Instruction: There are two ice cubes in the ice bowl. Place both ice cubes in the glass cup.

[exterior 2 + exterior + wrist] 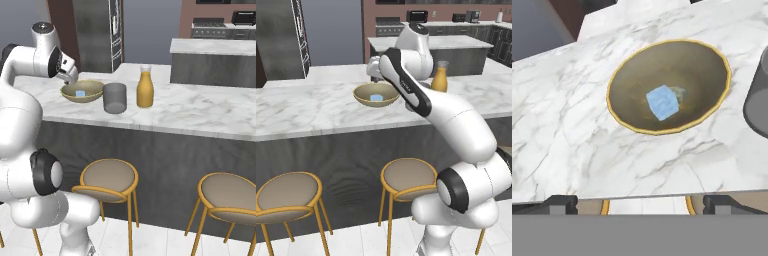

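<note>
my gripper point(640, 204) is wide open and holds nothing. it hangs over the counter's near edge. one ice cube point(662, 102) sits in the middle of the ice bowl point(624, 75), just beside the glass cup point(115, 98). i should go straight down over the cube, then pinch softly.

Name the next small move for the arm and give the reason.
Probably lower the gripper toward the ice cube in the bowl. Its fingers are spread apart and empty, above the counter edge, short of the bowl. The cup stands right beside the bowl.
</note>
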